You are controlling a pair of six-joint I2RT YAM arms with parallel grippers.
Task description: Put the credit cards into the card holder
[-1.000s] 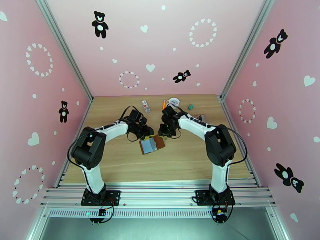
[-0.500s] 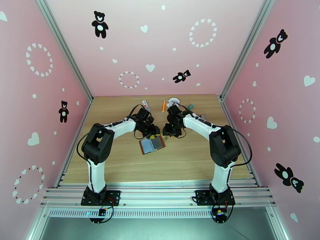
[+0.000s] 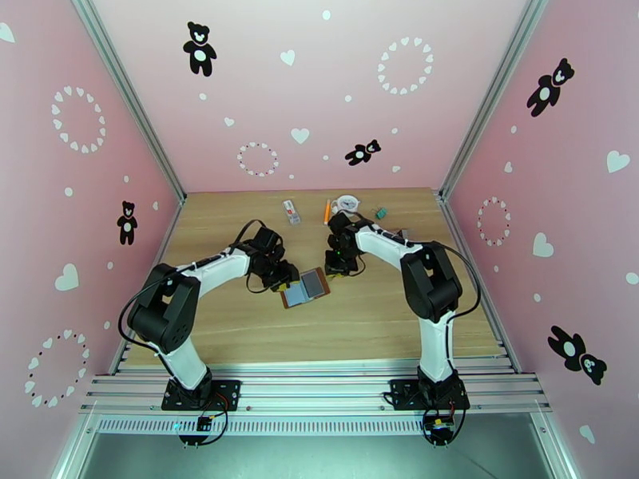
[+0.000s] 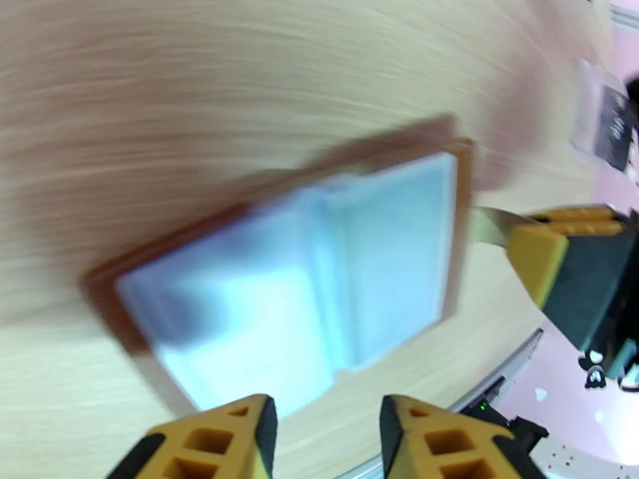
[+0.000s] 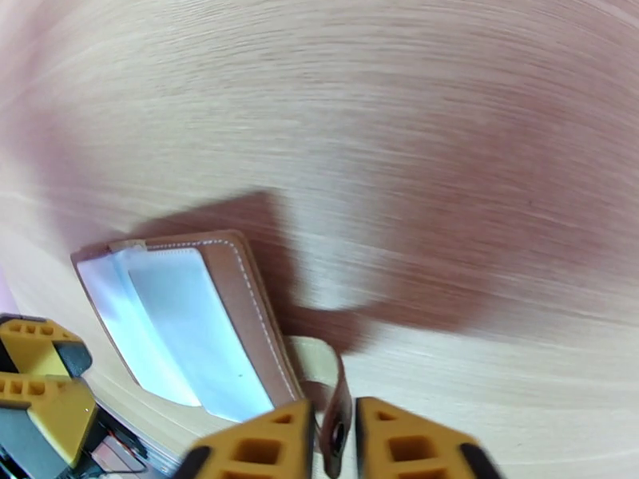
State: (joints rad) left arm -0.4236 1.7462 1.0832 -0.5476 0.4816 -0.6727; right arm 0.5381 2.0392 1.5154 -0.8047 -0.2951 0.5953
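Note:
The card holder lies open on the wooden table, brown leather around pale grey-blue pockets. My right gripper stands at its right edge, and in the right wrist view the gripper is open around the holder's snap tab. At the holder's left edge is my left gripper; its wrist view shows it open just off the holder's rim, with nothing between the fingers. The credit cards are hidden from view.
At the table's back lie a white-and-red packet, an orange pen, a white round thing and a small green thing. A blurred see-through pouch with a dark patch lies beyond the holder.
My left gripper has drawn back to the left, from over the holder to its left edge. The right gripper is open around the snap tab. The holder has barely moved.

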